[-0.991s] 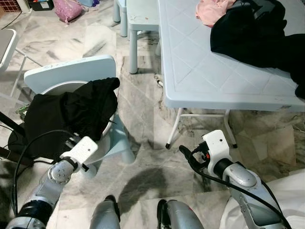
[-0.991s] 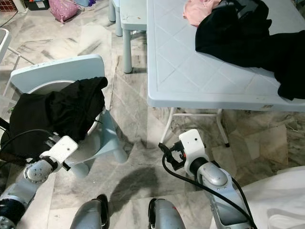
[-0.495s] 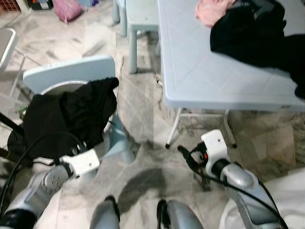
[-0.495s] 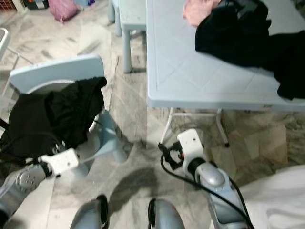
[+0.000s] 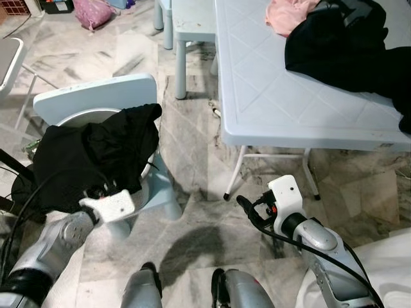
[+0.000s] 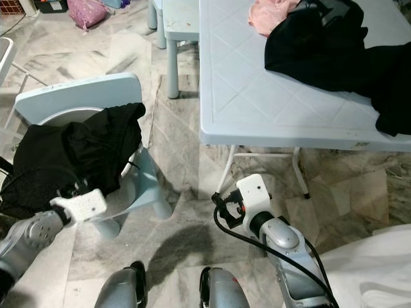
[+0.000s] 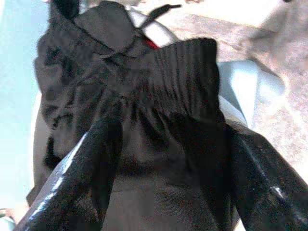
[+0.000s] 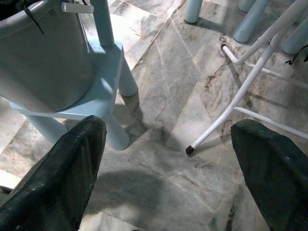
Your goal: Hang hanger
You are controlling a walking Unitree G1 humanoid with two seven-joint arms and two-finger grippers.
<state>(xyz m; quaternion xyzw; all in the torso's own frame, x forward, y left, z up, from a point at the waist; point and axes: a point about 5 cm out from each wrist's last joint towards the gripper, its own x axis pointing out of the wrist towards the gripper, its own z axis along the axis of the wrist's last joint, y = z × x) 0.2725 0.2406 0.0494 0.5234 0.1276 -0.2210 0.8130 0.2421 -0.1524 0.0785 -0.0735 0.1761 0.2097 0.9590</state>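
A black garment (image 5: 90, 160) lies heaped over a large grey bucket on a light blue plastic chair (image 5: 96, 96). In the left wrist view its gathered elastic waistband (image 7: 185, 72) and a thin black strap (image 7: 154, 10) show close up. My left gripper (image 5: 103, 191) is at the garment's near lower edge. It is open, its fingers (image 7: 96, 159) standing either side of the cloth. My right gripper (image 5: 247, 208) hangs open over the marble floor near the table leg (image 8: 250, 82), with nothing between its fingers (image 8: 62, 178). I cannot make out a hanger.
A light blue table (image 5: 282, 90) at the right carries black clothes (image 5: 347, 45) and a pink cloth (image 5: 289, 14). A small blue stool (image 5: 189, 25) stands beyond it, and a pink bag (image 5: 90, 11) lies far left. White fabric (image 5: 385, 263) is at my lower right.
My left arm dipped and came back up, its elbow swung out to the left, with the gripper staying at the garment's edge. My right gripper drifted slightly left.
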